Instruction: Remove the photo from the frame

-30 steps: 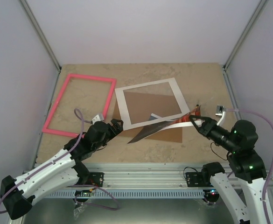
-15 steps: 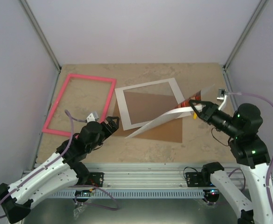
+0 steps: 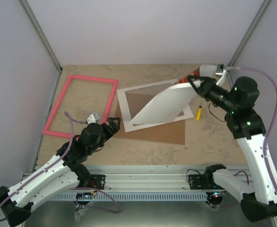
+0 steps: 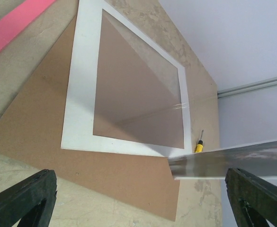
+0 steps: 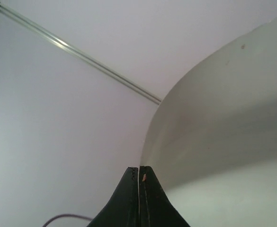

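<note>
The photo is a bendy sheet with its white back turned up. My right gripper is shut on its far corner and holds it in the air over the back right of the table. Its low corner hangs over the white mat. Through the right wrist view the pads are pressed together on the photo's edge. The pink frame lies flat and bare at the far left, its bar also showing. My left gripper stands open near the mat's front left corner, holding nothing.
A white mat with a clear pane lies mid-table on a brown fibreboard backing. A small yellow screwdriver lies right of the mat. Side walls stand close to both table edges.
My right gripper has lifted the photo higher and towards the back, swinging it white side up. The left gripper drew back slightly, then stayed.
</note>
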You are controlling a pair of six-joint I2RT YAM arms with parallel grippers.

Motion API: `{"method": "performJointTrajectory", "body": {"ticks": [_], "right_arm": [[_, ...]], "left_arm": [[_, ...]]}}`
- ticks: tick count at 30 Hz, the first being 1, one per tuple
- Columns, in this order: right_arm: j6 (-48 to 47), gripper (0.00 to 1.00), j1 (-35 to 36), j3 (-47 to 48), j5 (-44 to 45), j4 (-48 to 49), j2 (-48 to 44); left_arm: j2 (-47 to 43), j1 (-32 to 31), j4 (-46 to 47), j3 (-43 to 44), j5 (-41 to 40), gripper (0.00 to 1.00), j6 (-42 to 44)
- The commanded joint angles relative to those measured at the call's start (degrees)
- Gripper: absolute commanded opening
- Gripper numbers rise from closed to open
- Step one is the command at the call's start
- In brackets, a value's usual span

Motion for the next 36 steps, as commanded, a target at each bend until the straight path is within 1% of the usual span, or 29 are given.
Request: {"method": "performJointTrajectory", "body": {"ticks": [1,5,12,15,18,22,29,32,36], "right_arm": [[-0.9,0.00,-0.3,3.2,2.9,7.2,5.0],[-0.6,0.01,-0.3,5.4,4.4,10.9,10.6],[-0.4,0.00,-0.3,6.6,5.8,21.0,17.2],[-1.4,0.00,-0.3,8.0,6.9,22.1,20.0],[-0.5,0.00,-0.1,6.4,8.3,26.9,20.7],[1.7,0.00,1.2,-1.5,10.8,33.1,19.2],[7.2,0.00,4.7,-21.7,14.6,44.4,15.2],[10.6,0.00,5.9,-30.4,15.5,47.0,13.3],[13.2,0.01,8.3,-39.0,20.5,47.7,8.6]], "left_arm": [[0.7,-0.2,2.3,1.8,-1.2,0.99,-0.2],[3.1,-0.2,4.1,2.5,-0.9,0.99,1.0],[9.3,0.1,10.2,3.2,0.2,0.99,3.5],[11.8,3.3,13.0,3.0,4.6,0.99,4.5],[13.8,8.3,17.0,1.3,11.3,0.99,5.0],[15.3,11.6,21.5,-0.6,15.4,0.99,4.9],[18.4,14.1,27.9,-2.8,20.0,0.99,3.7],[19.8,14.6,30.0,-3.7,20.8,0.99,3.1],[22.0,14.6,33.8,-4.8,22.1,0.99,2.4]]}}
